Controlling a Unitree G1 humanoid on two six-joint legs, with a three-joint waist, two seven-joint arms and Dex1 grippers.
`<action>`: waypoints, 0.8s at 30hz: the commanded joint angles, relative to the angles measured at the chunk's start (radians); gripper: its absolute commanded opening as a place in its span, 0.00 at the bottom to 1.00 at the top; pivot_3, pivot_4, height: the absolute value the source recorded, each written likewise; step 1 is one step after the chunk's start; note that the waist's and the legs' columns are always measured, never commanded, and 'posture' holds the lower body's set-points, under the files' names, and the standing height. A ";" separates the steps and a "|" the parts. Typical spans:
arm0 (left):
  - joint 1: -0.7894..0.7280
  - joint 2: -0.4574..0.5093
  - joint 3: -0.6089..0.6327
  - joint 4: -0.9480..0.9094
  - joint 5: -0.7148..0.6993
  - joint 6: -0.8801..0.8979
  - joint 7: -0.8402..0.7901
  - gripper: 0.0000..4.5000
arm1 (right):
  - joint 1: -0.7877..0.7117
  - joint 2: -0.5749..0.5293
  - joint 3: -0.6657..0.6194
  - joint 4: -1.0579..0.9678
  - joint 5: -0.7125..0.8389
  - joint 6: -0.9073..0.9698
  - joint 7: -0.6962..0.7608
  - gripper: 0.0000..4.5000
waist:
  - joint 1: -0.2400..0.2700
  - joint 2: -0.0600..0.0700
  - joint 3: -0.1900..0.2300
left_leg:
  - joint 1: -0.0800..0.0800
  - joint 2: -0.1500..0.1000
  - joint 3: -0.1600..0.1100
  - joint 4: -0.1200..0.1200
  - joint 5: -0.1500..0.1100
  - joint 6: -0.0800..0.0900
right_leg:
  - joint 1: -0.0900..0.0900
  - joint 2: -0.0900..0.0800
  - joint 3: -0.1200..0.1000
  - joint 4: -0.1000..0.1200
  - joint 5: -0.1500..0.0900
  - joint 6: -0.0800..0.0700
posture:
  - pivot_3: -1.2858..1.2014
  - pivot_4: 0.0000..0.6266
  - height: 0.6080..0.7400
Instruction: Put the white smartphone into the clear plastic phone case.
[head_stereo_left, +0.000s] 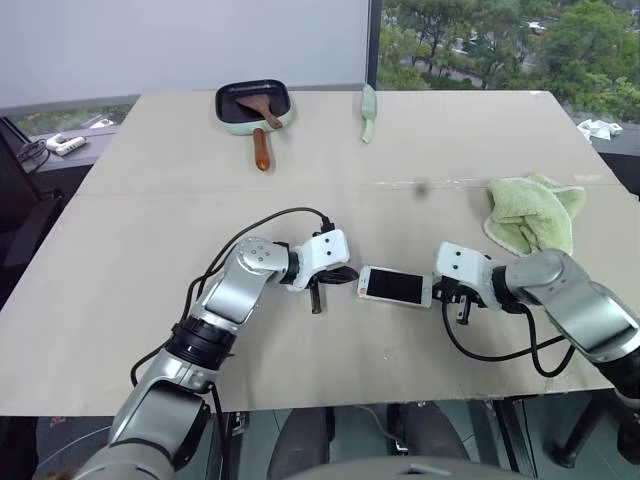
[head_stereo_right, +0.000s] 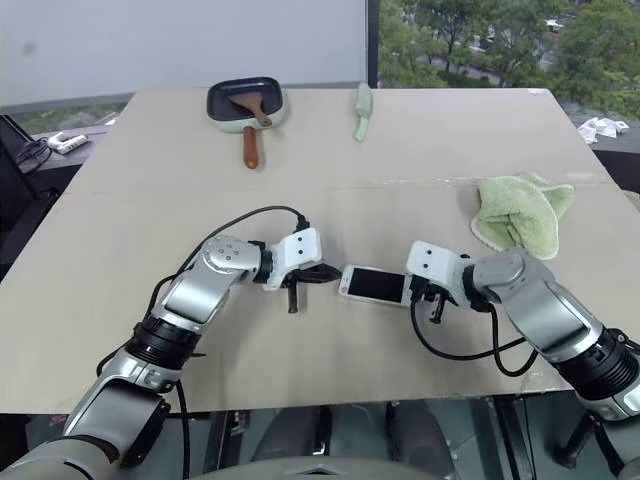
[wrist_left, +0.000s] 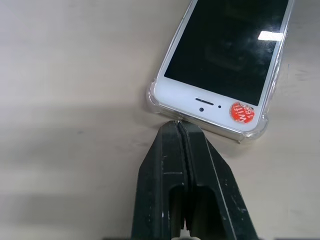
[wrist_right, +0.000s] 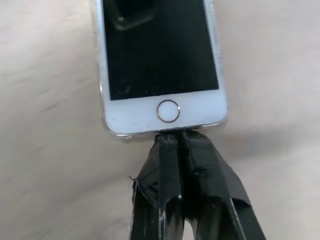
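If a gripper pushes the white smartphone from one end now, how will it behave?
The white smartphone lies flat on the table, so it probably slides, not tips. It looks stiff. The clear plastic phone case seems seated around it, so both likely move together.

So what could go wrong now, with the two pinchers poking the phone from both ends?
The white smartphone already sits in the clear plastic phone case on the table. Two things might go wrong:

1. The shut left gripper and shut right gripper press on opposite ends. A harder push might pop one end up out of the case.

2. If one pushes more than the other, the phone might slide or spin across the smooth table.
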 joint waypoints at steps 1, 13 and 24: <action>-0.017 -0.034 -0.010 -0.052 -0.040 -0.002 -0.003 0.00 | -0.034 0.044 -0.012 0.010 -0.018 -0.074 -0.032 0.00 | -0.002 0.000 0.000 | -0.001 0.000 0.000 0.000 0.000 0.000 | -0.001 0.000 0.000 0.000 0.000 0.000 | 0.52 0.24 1.00; -0.029 0.038 0.097 -0.094 -0.094 0.055 0.014 0.00 | 0.052 0.013 -0.223 0.058 -0.014 -0.128 -0.104 0.00 | 0.009 0.000 0.001 | -0.008 0.000 -0.001 -0.001 0.000 0.000 | -0.008 -0.001 -0.001 0.000 0.000 0.000 | 0.52 0.24 1.00; 0.005 -0.070 0.166 -0.168 -0.297 0.168 0.070 0.00 | 0.218 0.219 -0.457 -0.047 0.185 -0.166 -0.196 0.00 | 0.005 0.000 0.001 | -0.020 -0.001 -0.002 -0.001 -0.001 0.002 | -0.018 -0.002 0.000 0.001 -0.001 0.001 | 0.52 0.24 1.00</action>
